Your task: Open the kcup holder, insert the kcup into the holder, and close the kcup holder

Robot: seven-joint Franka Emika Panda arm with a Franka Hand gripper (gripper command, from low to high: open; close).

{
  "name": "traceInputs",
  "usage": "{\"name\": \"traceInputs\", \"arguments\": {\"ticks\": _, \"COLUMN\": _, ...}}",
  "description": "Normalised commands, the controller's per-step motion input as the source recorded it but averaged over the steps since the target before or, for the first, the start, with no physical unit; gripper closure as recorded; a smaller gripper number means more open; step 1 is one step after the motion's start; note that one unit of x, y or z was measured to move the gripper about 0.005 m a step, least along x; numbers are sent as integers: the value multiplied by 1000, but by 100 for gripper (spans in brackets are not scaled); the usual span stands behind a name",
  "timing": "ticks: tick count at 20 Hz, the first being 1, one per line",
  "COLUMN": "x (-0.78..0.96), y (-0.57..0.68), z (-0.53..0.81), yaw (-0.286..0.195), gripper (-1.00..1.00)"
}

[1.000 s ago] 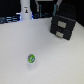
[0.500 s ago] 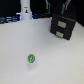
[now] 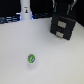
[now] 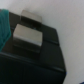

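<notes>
The kcup holder is a black box with two stacked drawer fronts, both shut, at the exterior view's upper right. The kcup, a small white pod with a green top, stands alone on the white table, well in front of the holder and toward the exterior view's left. My gripper is a dark blur just above and behind the holder; its jaws do not show clearly. The wrist view is blurred and shows a black box-like surface from close up, with grey blocks on it.
A white upright object stands at the back toward the exterior view's left, against a dark background. The white table spreads around the kcup. A teal patch shows at one edge of the wrist view.
</notes>
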Motion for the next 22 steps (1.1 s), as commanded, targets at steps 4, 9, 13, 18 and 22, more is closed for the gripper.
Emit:
{"name": "traceInputs", "arguments": {"ticks": 4, "x": -58, "y": 562, "z": -241, "yaw": -156, "gripper": -100}}
{"name": "traceInputs", "arguments": {"ticks": 9, "x": -61, "y": 511, "z": -286, "yaw": -144, "gripper": -100}}
{"name": "traceInputs", "arguments": {"ticks": 13, "x": -29, "y": 302, "z": -383, "yaw": -112, "gripper": -100}}
{"name": "traceInputs", "arguments": {"ticks": 18, "x": -115, "y": 189, "z": -407, "yaw": -89, "gripper": -100}}
{"name": "traceInputs", "arguments": {"ticks": 22, "x": -252, "y": 80, "z": -378, "yaw": -36, "gripper": -100}}
